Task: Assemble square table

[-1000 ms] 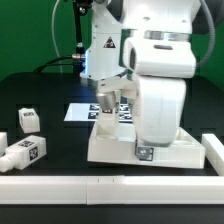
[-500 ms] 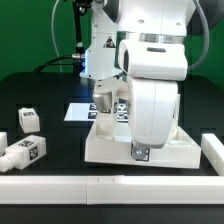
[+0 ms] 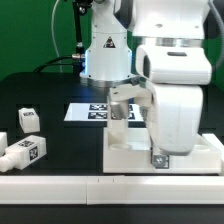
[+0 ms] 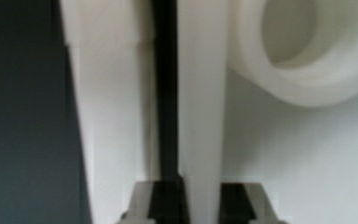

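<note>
The white square panel point(image 3: 130, 152) lies flat on the black table, at the exterior view's right. My gripper point(image 3: 157, 150) comes down on its near edge, mostly hidden by the arm's bulky wrist. In the wrist view my gripper point(image 4: 197, 205) is shut on the panel's raised rim point(image 4: 202, 100), one finger on each side, with a round corner socket point(image 4: 318, 55) beside it. One stubby leg point(image 3: 121, 103) stands upright at the panel's far left corner. Loose tagged legs point(image 3: 28, 120) point(image 3: 26, 151) lie at the exterior view's left.
The marker board point(image 3: 86, 112) lies behind the panel, near the arm's base point(image 3: 105, 55). A long white rail point(image 3: 90, 188) runs along the table's front edge. Another leg point(image 3: 3, 139) shows at the left border.
The arm and the panel held in my gripper have slid toward the exterior view's right, uncovering more of the marker board. The upright leg moved with the panel. The loose legs have not moved.
</note>
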You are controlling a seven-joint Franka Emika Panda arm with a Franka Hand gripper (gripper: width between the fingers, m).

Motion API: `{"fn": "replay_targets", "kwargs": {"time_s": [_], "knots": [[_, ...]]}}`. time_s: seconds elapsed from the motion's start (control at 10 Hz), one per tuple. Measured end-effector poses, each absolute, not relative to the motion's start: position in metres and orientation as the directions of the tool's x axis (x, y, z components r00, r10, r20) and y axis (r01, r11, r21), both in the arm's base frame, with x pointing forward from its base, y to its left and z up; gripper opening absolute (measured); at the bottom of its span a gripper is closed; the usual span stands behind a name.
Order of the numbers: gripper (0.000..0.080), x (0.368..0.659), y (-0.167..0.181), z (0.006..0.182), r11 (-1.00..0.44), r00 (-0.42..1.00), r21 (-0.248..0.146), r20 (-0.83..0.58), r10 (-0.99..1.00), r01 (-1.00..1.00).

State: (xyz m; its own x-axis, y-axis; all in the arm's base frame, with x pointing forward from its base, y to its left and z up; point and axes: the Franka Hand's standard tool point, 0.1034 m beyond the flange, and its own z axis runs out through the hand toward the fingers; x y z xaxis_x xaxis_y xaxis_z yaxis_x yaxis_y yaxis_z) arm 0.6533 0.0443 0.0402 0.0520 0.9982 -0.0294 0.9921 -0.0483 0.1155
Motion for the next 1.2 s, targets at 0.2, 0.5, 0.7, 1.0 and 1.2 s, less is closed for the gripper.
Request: {"fn": "replay_targets", "kwargs": {"time_s": [0.2, 0.5, 0.7, 1.0, 1.2], "knots": [[0.0060, 0.656, 0.049, 0.036, -0.083, 0.086, 0.107, -0.023, 0.996, 0.991], [0.0061, 0.657, 0.048, 0.034, -0.080, 0.084, 0.110, -0.031, 0.996, 0.991], [0.0150, 0.656, 0.046, 0.033, -0.089, 0.093, 0.109, -0.031, 0.995, 0.990], [0.0480, 0.657, 0.045, 0.036, -0.106, 0.110, 0.111, -0.029, 0.994, 0.988], [0.0591, 0.658, 0.040, 0.072, -0.209, 0.213, 0.114, -0.024, 0.977, 0.971]]}}
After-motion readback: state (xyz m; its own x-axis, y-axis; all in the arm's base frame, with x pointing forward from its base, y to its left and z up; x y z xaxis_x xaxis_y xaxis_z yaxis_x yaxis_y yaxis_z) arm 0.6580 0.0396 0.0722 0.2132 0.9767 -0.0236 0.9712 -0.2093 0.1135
